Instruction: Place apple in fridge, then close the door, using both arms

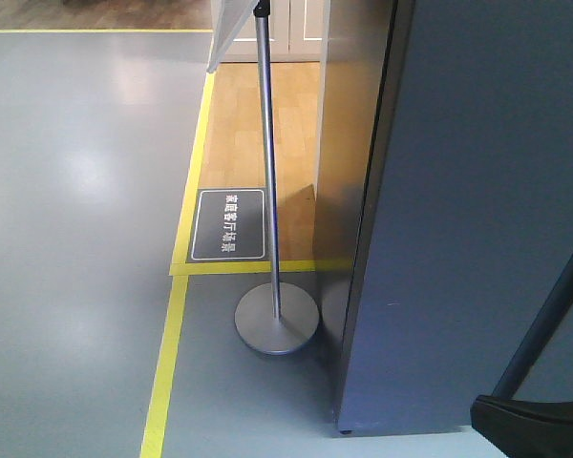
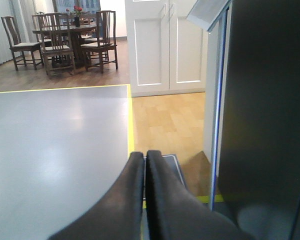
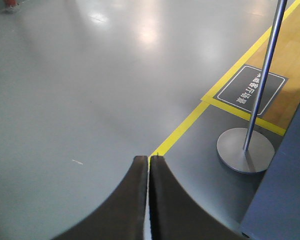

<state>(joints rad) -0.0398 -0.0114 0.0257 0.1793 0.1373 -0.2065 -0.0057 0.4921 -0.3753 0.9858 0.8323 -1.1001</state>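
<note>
The fridge (image 1: 349, 143) stands at the right of the front view, its side reflecting the wood floor. Its dark grey door (image 1: 477, 210) faces me and lies against the body along a thin dark seam; no white interior shows. In the left wrist view the fridge (image 2: 265, 125) fills the right side, with a metal sign pole by its edge. My left gripper (image 2: 145, 154) is shut on nothing, left of the fridge. My right gripper (image 3: 149, 158) is shut on nothing over the grey floor. A black arm part (image 1: 535, 420) shows bottom right. The apple is out of view.
A metal sign stand (image 1: 267, 143) with a round base (image 1: 276, 320) stands just left of the fridge. Yellow floor tape (image 1: 167, 363) and a dark floor label (image 1: 228, 224) lie nearby. White cabinet doors (image 2: 165, 45) and dining chairs (image 2: 65, 40) are farther back.
</note>
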